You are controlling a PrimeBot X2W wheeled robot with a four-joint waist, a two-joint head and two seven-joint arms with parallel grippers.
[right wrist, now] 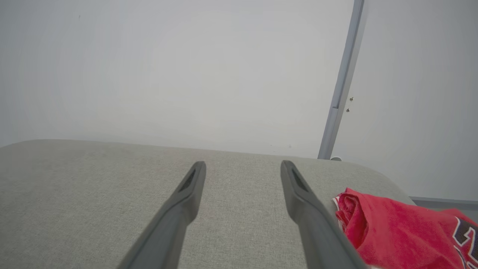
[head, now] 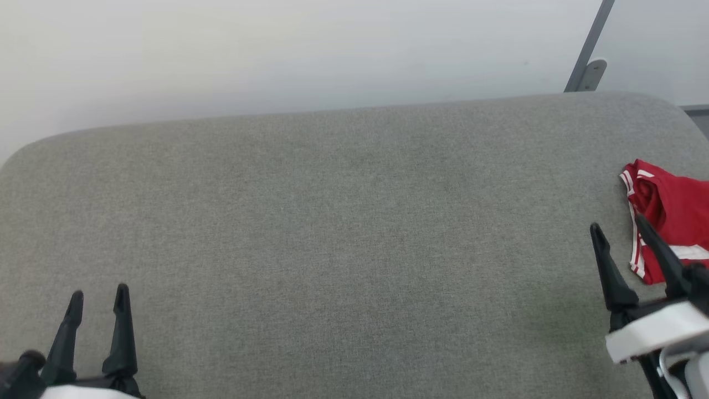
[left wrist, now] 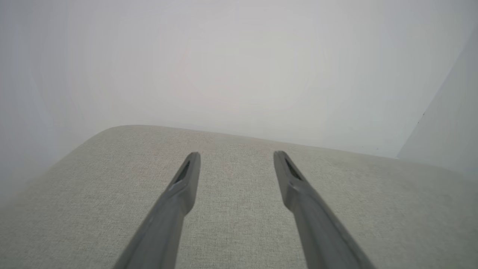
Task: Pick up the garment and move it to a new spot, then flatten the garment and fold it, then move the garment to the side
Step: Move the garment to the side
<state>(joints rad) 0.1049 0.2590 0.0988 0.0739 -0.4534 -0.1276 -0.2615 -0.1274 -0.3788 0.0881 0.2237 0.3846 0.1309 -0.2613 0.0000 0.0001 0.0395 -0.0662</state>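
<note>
The garment [head: 673,213] is a red shirt with white striped trim, lying bunched at the right edge of the grey padded surface [head: 343,233]; part of it runs out of the head view. In the right wrist view the garment [right wrist: 396,231] lies just right of my right finger, with a dark print at its far right. My right gripper [head: 617,227] is open, hovering just left of the garment with nothing between its fingers. My left gripper [head: 98,295] is open at the lower left, far from the garment. In its wrist view the left gripper [left wrist: 236,156] has bare grey fabric beneath it.
A pale wall [head: 277,50] rises behind the padded surface. A grey metal post [head: 590,44] with a bracket stands at the back right corner. The surface's rounded back corners and edges drop off at left and right.
</note>
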